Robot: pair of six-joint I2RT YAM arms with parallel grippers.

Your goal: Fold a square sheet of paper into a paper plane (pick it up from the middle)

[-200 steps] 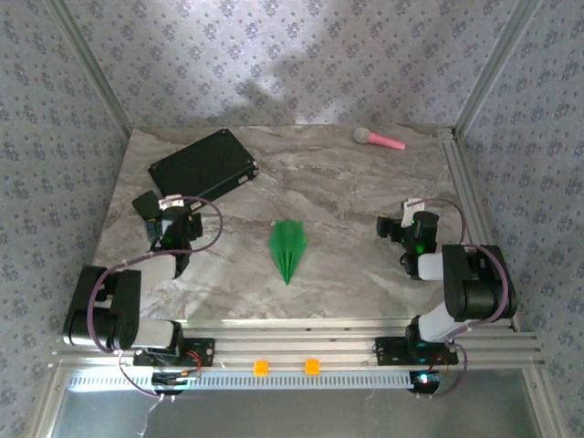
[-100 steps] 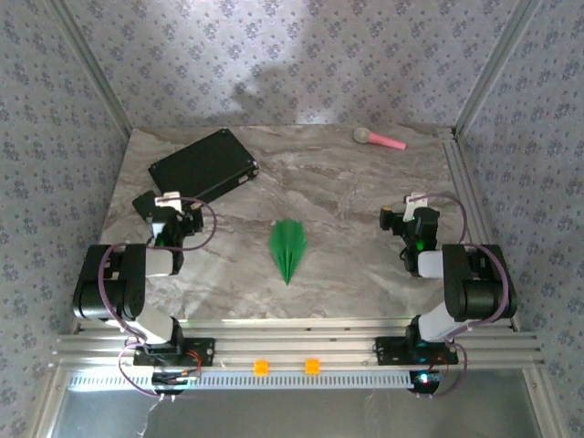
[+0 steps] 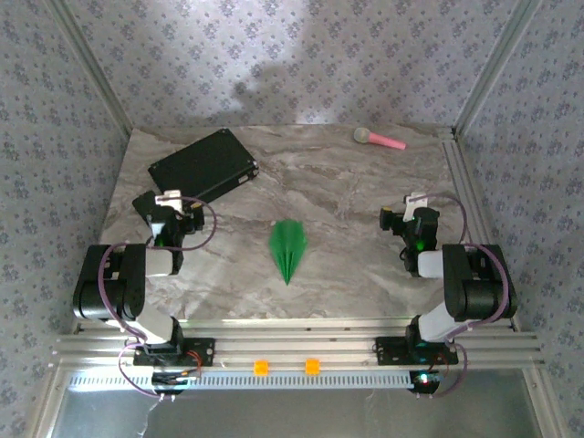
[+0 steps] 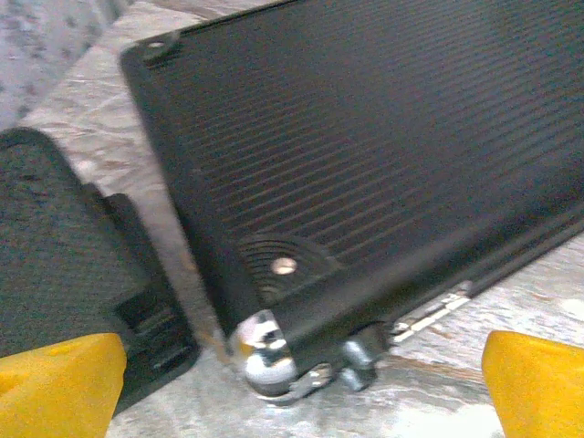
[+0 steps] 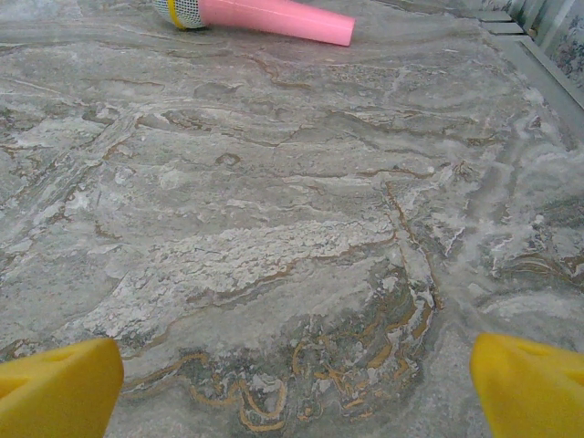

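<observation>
Nearest me, at 6 o'clock on the rail in front of the grey marbled bench [image 3: 365, 274], sit two small orange clips [image 3: 260, 367].

Just beyond them are the two arms, and that is where the change is. Over the last second the left arm [image 3: 137, 274] has shifted slightly forward at 7 o'clock. The right arm [image 3: 461, 283] at 5 o'clock has hardly shifted. The left jaws stand wide apart with nothing between the yellow fingertips [image 4: 55, 379], which hang just short of the near corner of the case. The right jaws are equally wide, with only bare bench between their yellow fingertips [image 5: 55, 383].

At the middle of the bench lies one bright green paper plane [image 3: 288, 248], a narrow creased dart with its tip toward 6 o'clock. It is well apart from both arms and has not moved as the left arm shifted forward. To me that means the folding is done and the arms are settling back to rest. No flat sheet is left.

Farther off at 10 o'clock is one black rectangular ribbed case [image 3: 203, 166]. At 1 o'clock near the far edge lies one pink-handled toy microphone [image 3: 379, 139].
</observation>
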